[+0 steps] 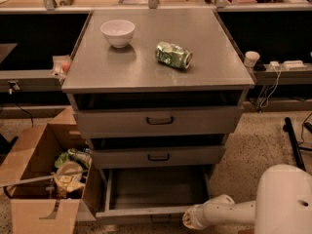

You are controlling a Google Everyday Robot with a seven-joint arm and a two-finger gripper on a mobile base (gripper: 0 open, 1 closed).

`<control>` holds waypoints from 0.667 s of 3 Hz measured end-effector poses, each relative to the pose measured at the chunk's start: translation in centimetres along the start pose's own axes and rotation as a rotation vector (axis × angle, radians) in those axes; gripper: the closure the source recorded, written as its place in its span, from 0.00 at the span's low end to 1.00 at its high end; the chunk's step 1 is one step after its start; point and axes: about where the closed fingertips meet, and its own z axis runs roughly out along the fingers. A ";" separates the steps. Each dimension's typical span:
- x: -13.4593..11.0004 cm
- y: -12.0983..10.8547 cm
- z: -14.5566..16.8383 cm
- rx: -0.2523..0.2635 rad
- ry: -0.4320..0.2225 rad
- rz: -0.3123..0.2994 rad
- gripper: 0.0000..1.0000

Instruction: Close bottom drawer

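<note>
The bottom drawer of the grey metal cabinet is pulled out, and its flat grey tray is bare. Its short front panel lies near the lower edge of the view. My gripper is at the end of the white arm, which reaches in from the lower right. The gripper is low at the right end of the drawer's front panel, close to it or touching it; I cannot tell which.
The middle drawer and top drawer stand slightly out. A white bowl and a crushed green can lie on the cabinet top. An open cardboard box of rubbish stands to the left. Cables and a black stand leg are to the right.
</note>
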 end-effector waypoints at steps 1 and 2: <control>0.3 -0.2 -0.1 0.013 -0.004 0.039 1.00; 2.0 -1.4 -0.8 0.083 -0.024 0.247 1.00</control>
